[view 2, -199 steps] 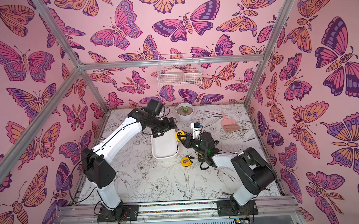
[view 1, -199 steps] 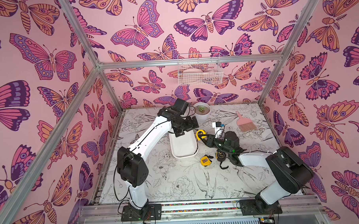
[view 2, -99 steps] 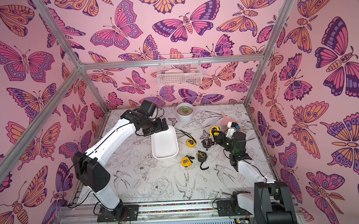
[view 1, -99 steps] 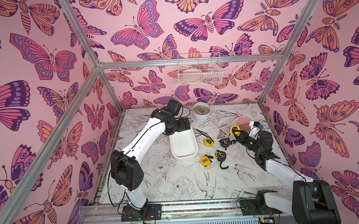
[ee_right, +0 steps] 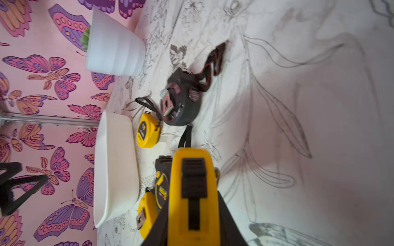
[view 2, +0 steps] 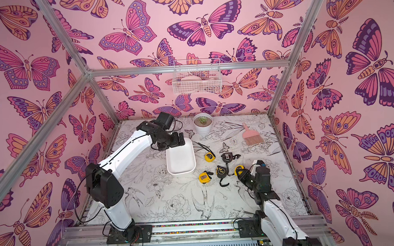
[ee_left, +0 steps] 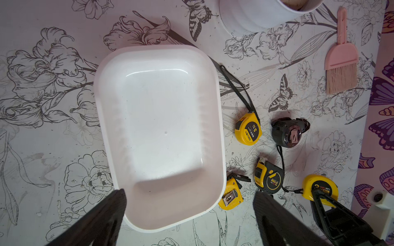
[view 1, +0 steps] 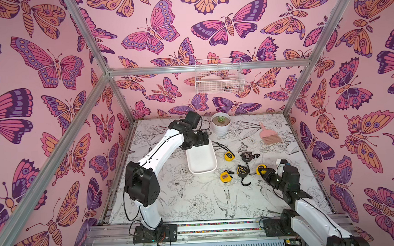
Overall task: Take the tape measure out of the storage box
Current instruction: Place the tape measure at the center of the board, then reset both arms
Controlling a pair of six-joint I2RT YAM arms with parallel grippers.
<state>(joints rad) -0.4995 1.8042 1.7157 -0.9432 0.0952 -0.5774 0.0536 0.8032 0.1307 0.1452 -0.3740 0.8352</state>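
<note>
Right claw (view 1: 265, 173) pinches the tape (view 1: 260, 169) by its flat faces, jaws tight on the yellow case. It is low over the desk (view 1: 217, 206), toward the right edge. Whether the case touches the surface cannot be told. The tape is outside the box (view 1: 200, 160), well to its right. In the right wrist view the case edge with its black slide lock (ee_right: 193, 181) fills the foreground.

Left claw (view 1: 200, 139) is spread wide, holding nothing. It hangs over the far end of the box, apart from it.

The box sits mid-desk, long side running far to near, its white floor in full sight in the left wrist view (ee_left: 157, 119).

Between box and tape lie four others:
- far yellow tape (view 1: 229, 155), just beside the box's right wall
- black tape (view 1: 247, 157)
- two-tone tape (view 1: 242, 170)
- near yellow tape (view 1: 225, 176), clip up, by the box's near right corner

Pot (view 1: 221, 125) is at the far edge and brush (view 1: 269, 136) toward the far right corner.
</note>
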